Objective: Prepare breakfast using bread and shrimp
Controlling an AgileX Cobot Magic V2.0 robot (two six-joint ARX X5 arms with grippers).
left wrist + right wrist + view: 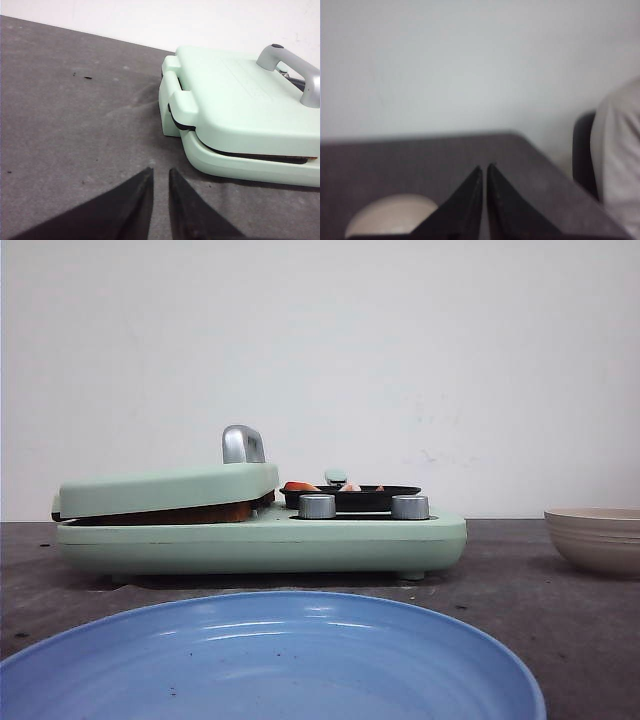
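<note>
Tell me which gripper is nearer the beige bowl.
Right. The right gripper hangs just above and beside the beige bowl; the left gripper is over bare table by the green grill's hinge end.

Front camera sits low at worktop (pixel 520 610) height, facing the wall, the blue plate (pixel 270 660) close before it and the grill (pixel 260 535) side-on beyond. Left wrist camera looks down at the grill's (pixel 240 110) hinge end, close by. Right wrist camera, blurred, faces the worktop's far corner and shares the beige bowl (pixel 390 215) with the front view (pixel 597 537).
</note>
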